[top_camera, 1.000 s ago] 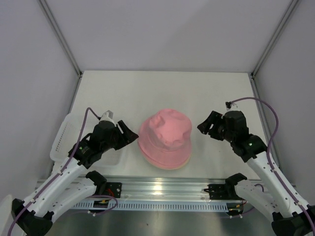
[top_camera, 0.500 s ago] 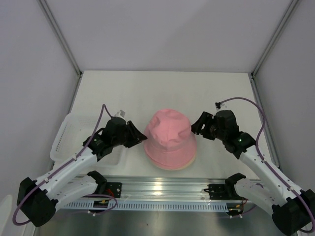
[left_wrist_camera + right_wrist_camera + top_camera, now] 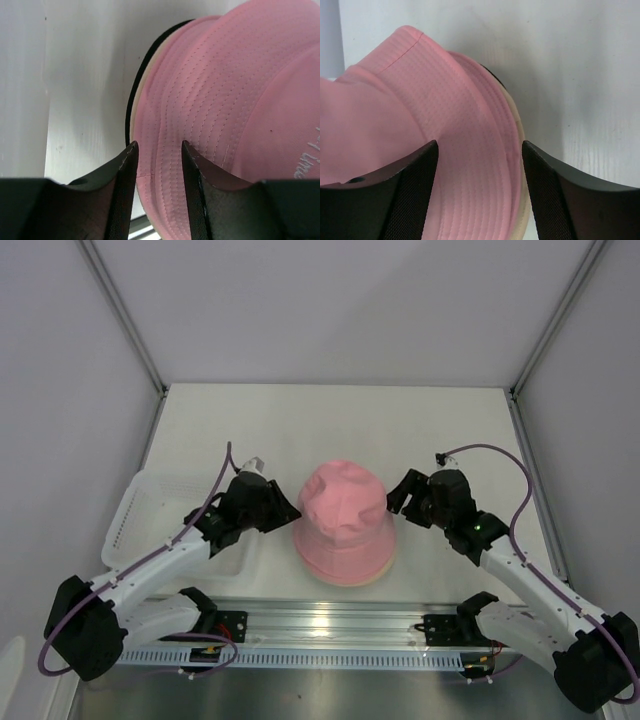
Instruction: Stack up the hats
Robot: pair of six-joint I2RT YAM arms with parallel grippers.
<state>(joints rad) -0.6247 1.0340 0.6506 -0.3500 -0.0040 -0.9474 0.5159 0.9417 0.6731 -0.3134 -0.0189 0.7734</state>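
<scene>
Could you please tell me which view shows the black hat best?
The left wrist view: the black hat shows as a long dark brim edge under the pink hat. The right wrist view catches only a short sliver; the top view shows none of it.

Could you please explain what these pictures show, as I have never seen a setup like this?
These are two robot arms bolted at the near edge of a table. One picture comes from a camera above; the others from a camera on each wrist, with that arm's fingers in view. On the table sits a stack of hats: a pink hat on top, a beige brim and a black brim peeking out below. A white basket lies to the left. The left gripper and right gripper are open at opposite sides of the pink brim; nothing is held.
</scene>
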